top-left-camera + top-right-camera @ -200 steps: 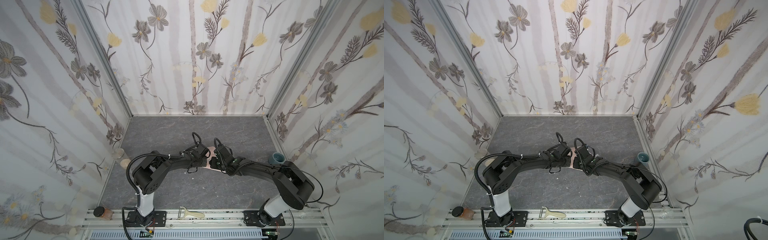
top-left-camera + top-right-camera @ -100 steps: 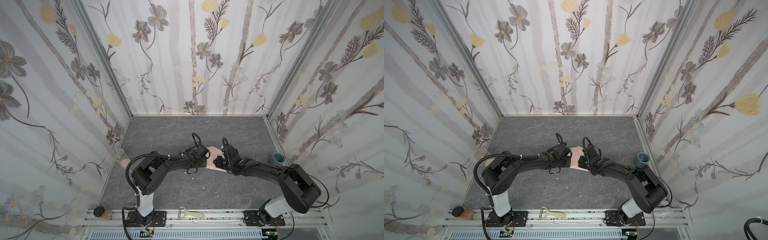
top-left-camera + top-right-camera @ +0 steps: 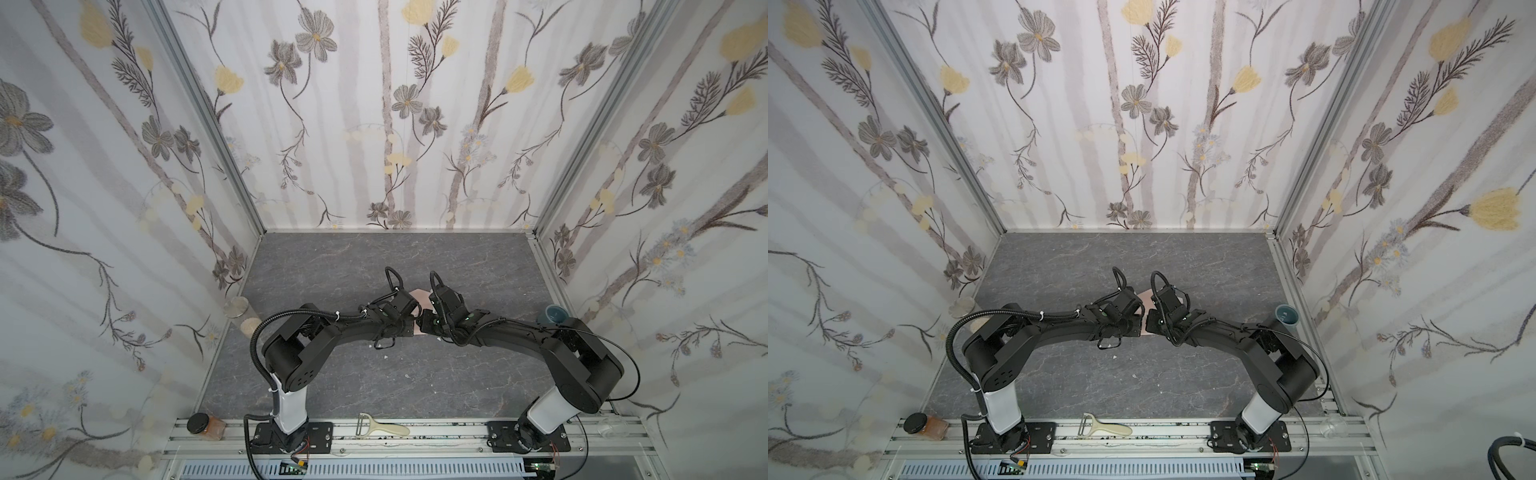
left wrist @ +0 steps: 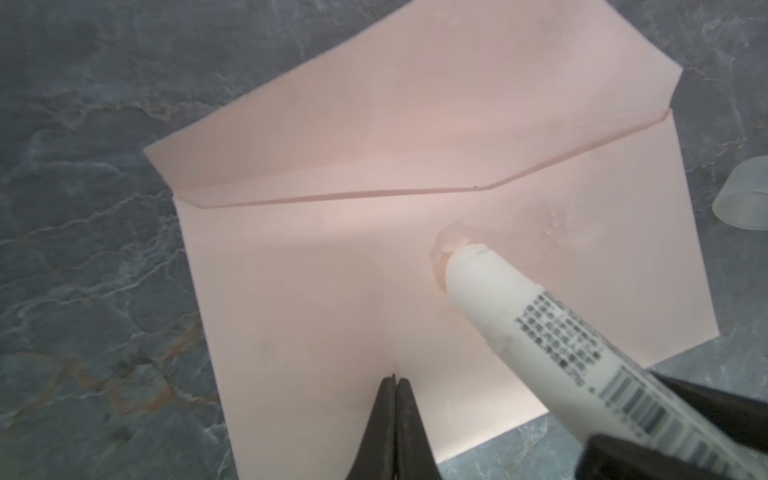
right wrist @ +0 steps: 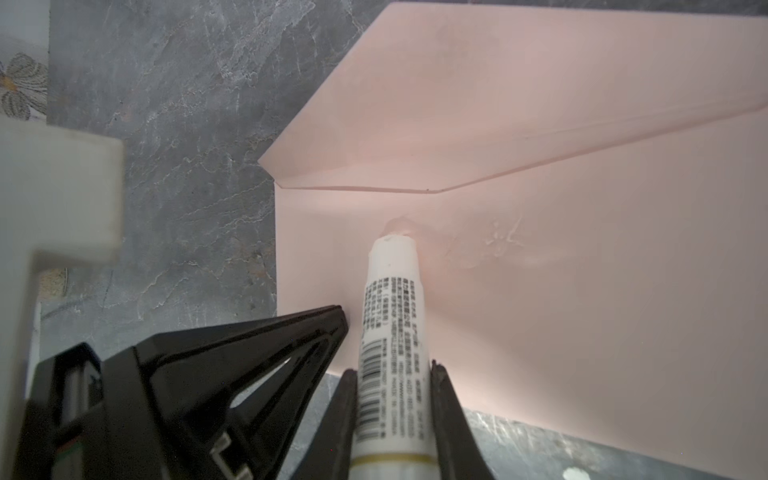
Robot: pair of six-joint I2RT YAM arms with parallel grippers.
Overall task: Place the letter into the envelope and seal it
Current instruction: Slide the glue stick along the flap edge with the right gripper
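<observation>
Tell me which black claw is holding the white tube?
The right gripper: its jaws clamp the white tube, tip on the pink envelope. The left gripper is shut and empty.

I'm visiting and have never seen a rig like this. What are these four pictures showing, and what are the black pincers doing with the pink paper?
This is a robot with two black arms, the left arm and the right arm, on a grey table; both top views look down on it. The two close-ups come from cameras on the arms' wrists. A pink envelope lies flat, its flap open. The left gripper, shut, rests its tips on the envelope, seemingly pinning it. The right gripper is shut on a white glue stick whose tip touches the envelope's body near the flap. No letter is visible.
</observation>
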